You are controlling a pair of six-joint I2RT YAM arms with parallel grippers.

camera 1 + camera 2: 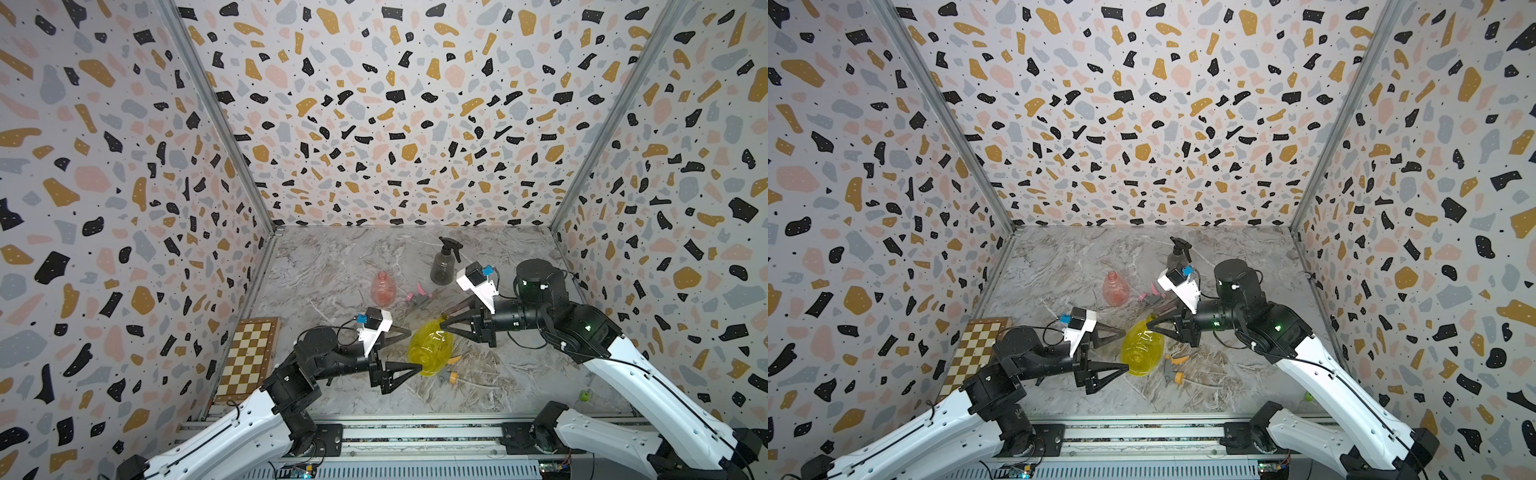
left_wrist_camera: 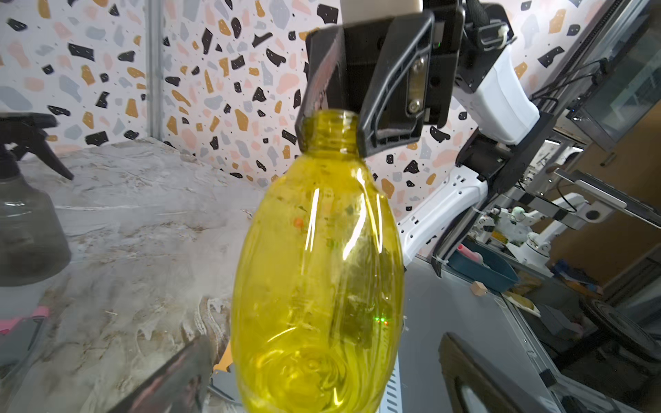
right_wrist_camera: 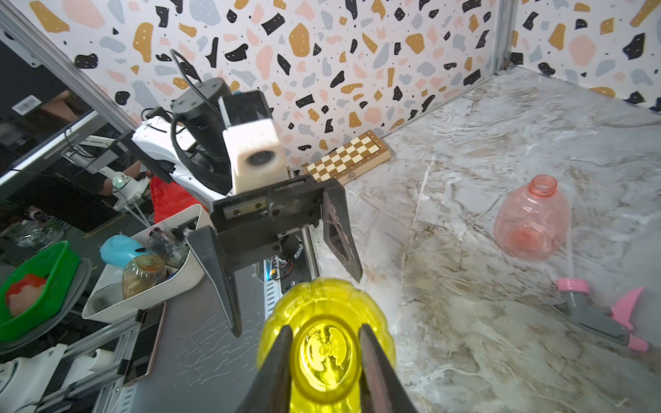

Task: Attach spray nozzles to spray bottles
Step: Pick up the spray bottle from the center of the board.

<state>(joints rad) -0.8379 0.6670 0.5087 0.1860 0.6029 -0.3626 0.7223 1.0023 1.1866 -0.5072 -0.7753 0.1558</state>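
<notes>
Top views are dominated by the speckled walls around the grey marbled tabletop. The round, bulbous, translucent yellow bottle is held over it toward the near edge, tipped well off upright. Its base is clear of the surface. Its threaded neck is pinched by the right gripper, whose jaws are drawn in narrowly on it. The left gripper is spread to its widest and nothing is held by it. Its jaws are set either side of the bottle's base, and contact there cannot be judged.

Toward the far side, the smoky dark-grey conical bottle is stood upright with the all-black trigger nozzle already fitted. The pink translucent bottle is stood open-necked to its left, with the pink-and-grey trigger nozzle laid just beside it. The grey nozzle with the yellow-orange collar is laid just right of the yellow bottle, partly hidden by it.

A slip is judged the main risk, since a round neck pinched between two flat jaws can be swivelled by the body's weight. If the neck is released before the slick body is firmly clamped, the bottle may be dropped onto the nozzle beside it. If the thin wall is squeezed too hard, it may be buckled or squirted out.
</notes>
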